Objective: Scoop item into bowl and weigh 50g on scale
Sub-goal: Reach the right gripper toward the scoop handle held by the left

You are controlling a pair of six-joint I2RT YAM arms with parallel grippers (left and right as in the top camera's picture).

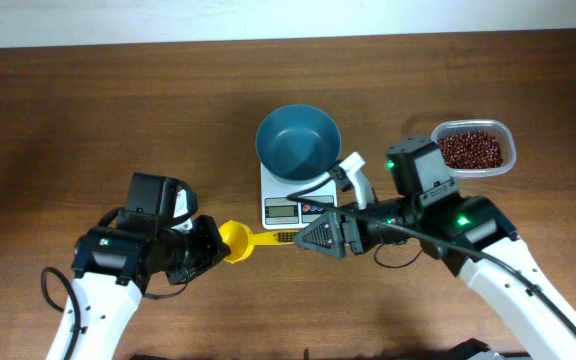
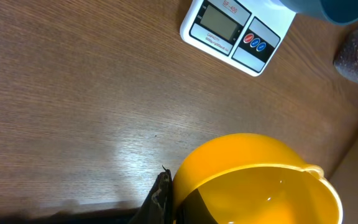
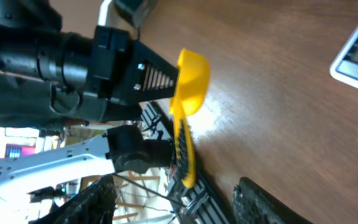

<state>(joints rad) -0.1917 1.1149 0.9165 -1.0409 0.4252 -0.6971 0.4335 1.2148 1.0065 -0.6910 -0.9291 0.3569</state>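
Observation:
The teal-blue bowl [image 1: 298, 140] stands empty on the white scale [image 1: 288, 211]; both also show at the top of the left wrist view, the bowl [image 2: 334, 9] and the scale [image 2: 235, 31]. The red-brown beans [image 1: 471, 150] lie in a clear tub at the right. My left gripper [image 1: 215, 243] is shut on the cup of an empty yellow scoop [image 1: 236, 240] and holds it just in front of the scale. The scoop's handle points right, into my right gripper [image 1: 305, 238]. In the right wrist view the right gripper [image 3: 179, 199] is open, its fingers wide on either side of the handle end [image 3: 188, 165].
The clear plastic tub [image 1: 509, 140] stands on the table behind my right arm, right of the scale. A black cable runs from the right arm past the scale's front right corner. The brown wooden table [image 1: 88, 110] shows to the left and front.

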